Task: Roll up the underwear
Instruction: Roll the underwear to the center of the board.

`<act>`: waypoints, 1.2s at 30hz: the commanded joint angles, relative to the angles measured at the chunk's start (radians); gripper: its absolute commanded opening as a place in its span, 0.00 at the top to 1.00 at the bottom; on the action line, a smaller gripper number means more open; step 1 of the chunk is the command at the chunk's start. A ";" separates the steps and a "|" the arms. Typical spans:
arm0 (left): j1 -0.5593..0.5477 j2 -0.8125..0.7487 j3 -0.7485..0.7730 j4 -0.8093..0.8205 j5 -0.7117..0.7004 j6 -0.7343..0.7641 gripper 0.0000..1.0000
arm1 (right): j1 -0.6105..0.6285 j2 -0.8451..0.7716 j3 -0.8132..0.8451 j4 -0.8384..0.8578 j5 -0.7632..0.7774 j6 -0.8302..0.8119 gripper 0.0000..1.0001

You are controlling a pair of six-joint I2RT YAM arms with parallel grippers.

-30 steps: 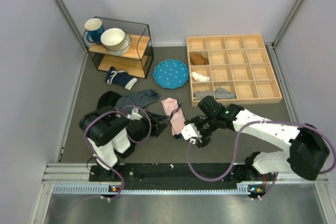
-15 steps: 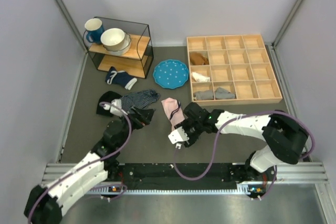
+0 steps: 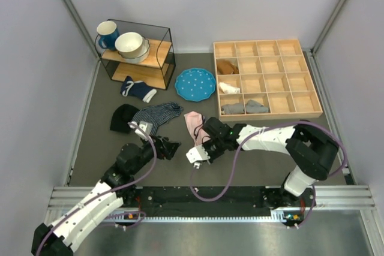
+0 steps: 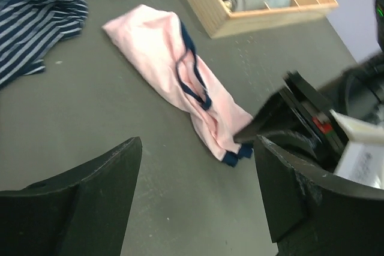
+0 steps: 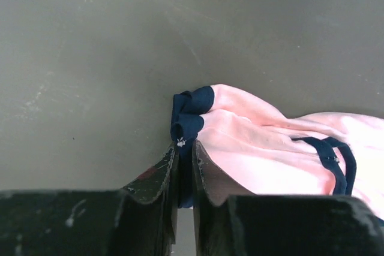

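Observation:
The underwear [image 3: 194, 124] is a light pink cloth with navy trim, lying stretched out flat on the dark table; it also shows in the left wrist view [image 4: 171, 64] and the right wrist view [image 5: 270, 148]. My right gripper [image 3: 202, 143] [image 5: 185, 155] is shut on the navy hem at its near end, with trim pinched between the jaws. Its fingers [image 4: 282, 115] reach that end from the right. My left gripper [image 3: 170, 147] [image 4: 198, 166] is open, raised above the table just left of that end, with nothing between its fingers.
A navy-and-white striped garment [image 3: 157, 113] [image 4: 30, 22] and a black cloth [image 3: 123, 118] lie to the left. A blue plate [image 3: 195, 84] sits behind the underwear. At right stands a wooden compartment tray [image 3: 273, 116] holding grey rolls [image 3: 245, 107]. A shelf [image 3: 137, 70] with crockery stands back left.
My right gripper slid left to the underwear's near end and shut on the navy hem. The left gripper rose and shifted left, away from that same end, jaws still wide.

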 commanded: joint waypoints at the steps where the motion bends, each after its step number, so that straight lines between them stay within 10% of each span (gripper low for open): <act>1: -0.039 -0.019 -0.076 0.213 0.171 0.104 0.20 | -0.029 0.068 0.081 -0.250 -0.066 0.041 0.92; 10: -0.241 -0.044 -0.221 0.503 0.228 0.230 0.26 | -0.149 0.175 0.271 -0.782 -0.401 0.033 0.92; 26: -0.551 0.223 -0.129 0.522 0.081 0.396 0.30 | -0.280 0.475 0.454 -0.990 -0.580 0.087 0.91; 36: -0.781 0.849 0.209 0.410 -0.072 0.727 0.25 | -0.283 0.519 0.465 -0.997 -0.568 0.107 0.90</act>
